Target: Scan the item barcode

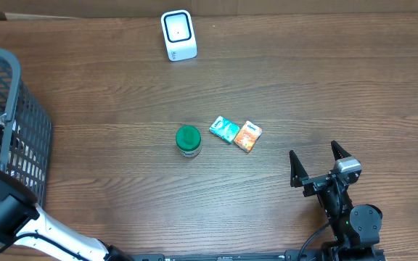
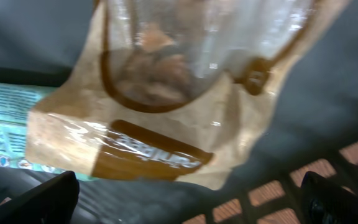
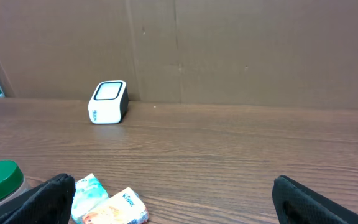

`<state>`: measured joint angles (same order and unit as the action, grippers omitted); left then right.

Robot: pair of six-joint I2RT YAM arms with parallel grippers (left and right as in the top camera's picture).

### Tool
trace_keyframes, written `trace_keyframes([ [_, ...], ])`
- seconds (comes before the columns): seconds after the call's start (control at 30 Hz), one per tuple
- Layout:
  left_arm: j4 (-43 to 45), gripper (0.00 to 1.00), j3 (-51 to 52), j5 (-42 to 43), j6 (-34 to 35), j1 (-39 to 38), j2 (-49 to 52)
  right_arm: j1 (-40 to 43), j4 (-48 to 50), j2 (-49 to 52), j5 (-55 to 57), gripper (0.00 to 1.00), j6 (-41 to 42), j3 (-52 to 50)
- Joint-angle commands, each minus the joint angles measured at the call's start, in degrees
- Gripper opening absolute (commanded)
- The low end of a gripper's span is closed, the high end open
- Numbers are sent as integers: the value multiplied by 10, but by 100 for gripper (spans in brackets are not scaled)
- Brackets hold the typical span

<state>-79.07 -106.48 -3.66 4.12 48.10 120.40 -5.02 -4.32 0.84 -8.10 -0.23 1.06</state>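
L gripper (image 2: 191, 204) is down in the basket (image 1: 20, 138) at the left edge of the overhead view. Its fingers are spread to the lower corners of the wrist view w/ nothing between them. Just beyond lies a bag (image 2: 166, 112), clear film w/ brown print, on top of a printed pack (image 2: 5, 118). We judge the bag is done w/.

R gripper (image 1: 314, 154) waits lower right, jaws wide, empty.

Items left, we reckon, sit mid-table: jar (image 1: 188, 140), teal pack (image 1: 224, 129) and orange pack (image 1: 248, 135), the two packs touching or nearly so. Scanner (image 1: 178, 34) is top centre, well apart from them.

Jar looks stiff, round and light, w/ a smooth wall that may slip. We'd grip across the body under the green lid, keeping the label free. Packs look soft, thin and light, so we'd pinch across the short sides. We can't see any barcode from here, so the item will prob. need turning at the scanner
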Motion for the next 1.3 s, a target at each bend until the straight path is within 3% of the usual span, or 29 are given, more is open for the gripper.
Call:
trace_keyframes([
  [0.0, 8, 100, 4, -5, -20, 17, -2, -4, 2, -4, 5, 100, -2, -6],
  [0.17, 20, 100, 7, 44, -60, 38, -1, -4, 2, -5, 5, 100, -3, -6],
  [0.43, 50, 100, 56, 47, -80, 49, -1, -4, 2, -4, 5, 100, -3, -6],
  [0.93, 212, 100, 189, 49, -82, 50, -1, -4, 2, -5, 5, 100, -3, -6],
  [1.13, 262, 82, 220, 64, -82, 50, -1, -4, 2, -4, 5, 100, -3, -6],
  [1.27, 270, 48, 220, 69, -82, 50, -1, -4, 2, -4, 5, 100, -3, -6],
])
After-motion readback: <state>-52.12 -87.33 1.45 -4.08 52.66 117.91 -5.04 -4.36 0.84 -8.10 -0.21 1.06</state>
